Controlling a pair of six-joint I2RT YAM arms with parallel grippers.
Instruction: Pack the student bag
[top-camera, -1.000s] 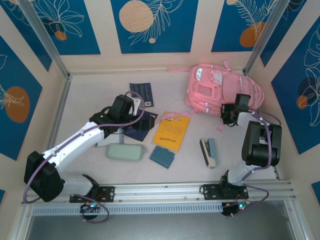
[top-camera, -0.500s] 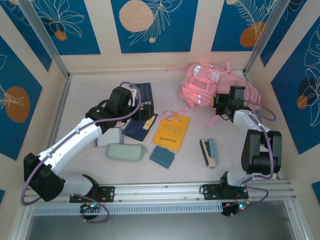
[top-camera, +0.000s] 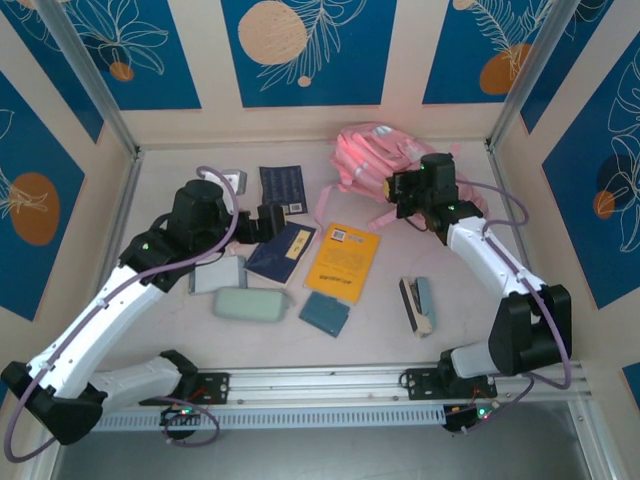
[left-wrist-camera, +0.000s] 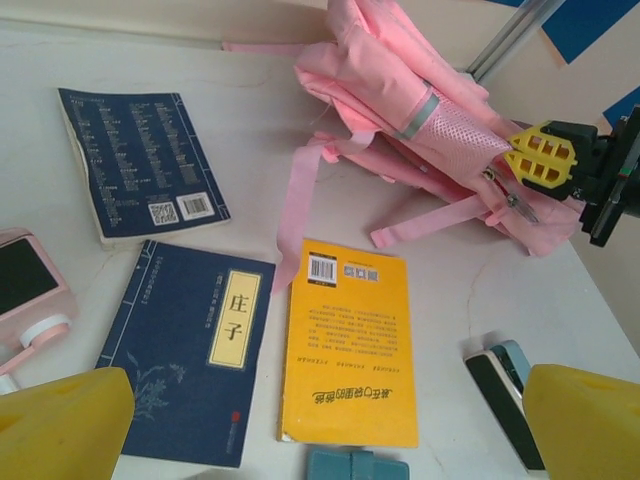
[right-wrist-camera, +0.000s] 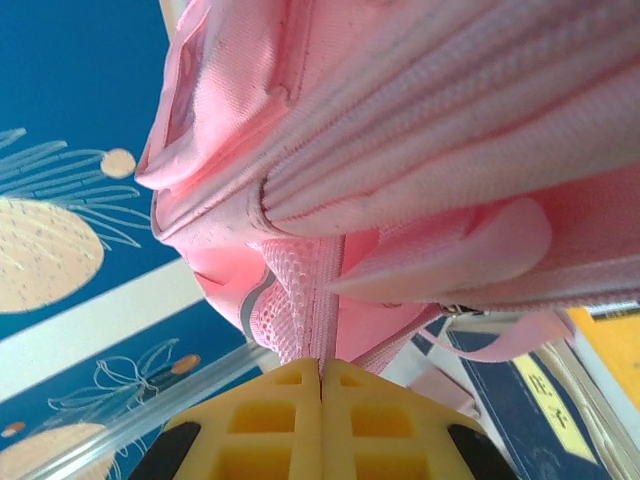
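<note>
The student bag (top-camera: 372, 156) sat bunched up near the far edge of the tabletop (top-camera: 160, 220), toward the far right corner, with its mesh side pocket and a pale grey strip turned toward the arms. The right gripper (right-wrist-camera: 321, 382) was clamped on it: the yellow fingers (right-wrist-camera: 275, 410) met with no gap, and a seam of the pink mesh ran down between them. From the left wrist, the yellow fingertips pressed against the mesh pocket on the bag's right side. One long pink strap (left-wrist-camera: 296, 214) trailed from the bag across the tabletop, and its end lay just beside the far left corner of a yellow book (left-wrist-camera: 348, 345). Left of that book lay a dark blue book with a yellow title label (left-wrist-camera: 196, 352), and farther back a second dark blue book (left-wrist-camera: 140, 162), its cover printed with rows of small text. The left gripper (top-camera: 268, 220) hovered above the labelled book with its jaws spread wide and nothing between them. Nearer the front edge lay a pale green case (top-camera: 250, 304), a small teal item (top-camera: 325, 314) and, toward the right, a black, white and teal object (top-camera: 418, 305).
</note>
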